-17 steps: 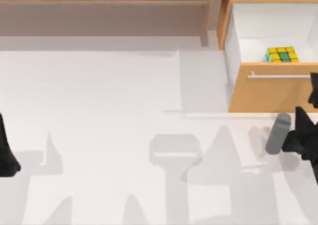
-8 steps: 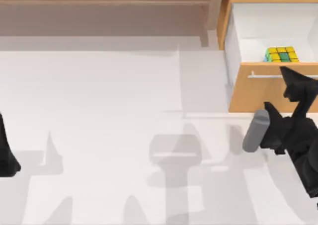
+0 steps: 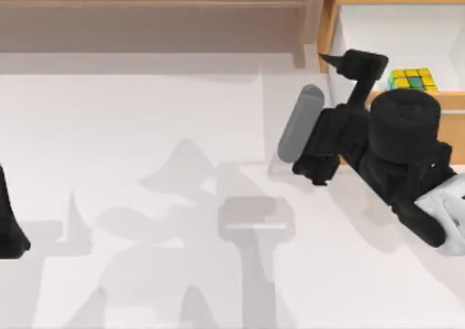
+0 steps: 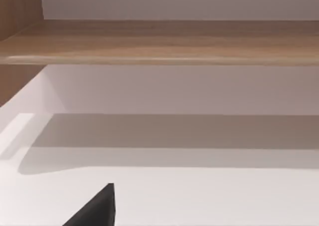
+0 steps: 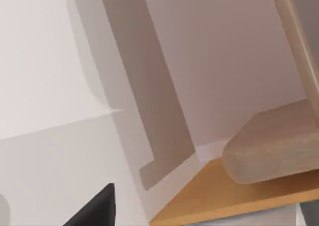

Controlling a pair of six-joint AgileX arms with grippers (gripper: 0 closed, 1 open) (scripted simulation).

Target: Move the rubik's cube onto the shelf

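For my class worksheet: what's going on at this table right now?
The right arm is reaching toward the open drawer at the table's right, its gripper by the drawer's left edge. The cube lies inside the drawer against its front wall, not held. The shelf runs along the back at the left with nothing on it. The left arm sits parked at the table's left edge.

My right arm reaches up-left across the table's right side, its gripper (image 3: 336,62) forward; my left arm (image 3: 9,224) sits parked at the left edge
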